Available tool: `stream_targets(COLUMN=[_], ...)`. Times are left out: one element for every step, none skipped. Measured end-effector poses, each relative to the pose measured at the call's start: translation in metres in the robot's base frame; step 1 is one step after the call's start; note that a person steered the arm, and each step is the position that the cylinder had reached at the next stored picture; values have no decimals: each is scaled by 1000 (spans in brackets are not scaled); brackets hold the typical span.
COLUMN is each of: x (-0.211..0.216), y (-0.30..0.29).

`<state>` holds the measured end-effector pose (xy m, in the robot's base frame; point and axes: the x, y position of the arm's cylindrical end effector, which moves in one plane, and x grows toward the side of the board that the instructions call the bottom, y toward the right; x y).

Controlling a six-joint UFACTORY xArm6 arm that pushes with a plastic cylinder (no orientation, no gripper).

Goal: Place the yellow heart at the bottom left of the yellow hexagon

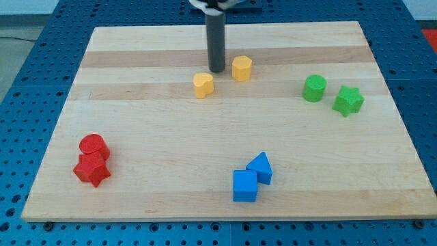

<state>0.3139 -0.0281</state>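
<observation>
The yellow heart (203, 85) lies on the wooden board (171, 150) near the view's top centre. The yellow hexagon (242, 68) sits a short way to its upper right, apart from it. My tip (217, 70) stands between the two yellow blocks, just above and right of the heart and just left of the hexagon. It is close to both; contact with either cannot be told.
A green cylinder (315, 89) and a green star (348, 101) lie at the view's right. A red cylinder (93, 146) and a red star (92, 169) touch at the lower left. A blue triangle (261, 167) and a blue cube (245, 186) sit at the bottom centre.
</observation>
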Motion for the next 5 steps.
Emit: stream_targets(x=[15,31,29,24,42], y=[64,92,36,-37,-70])
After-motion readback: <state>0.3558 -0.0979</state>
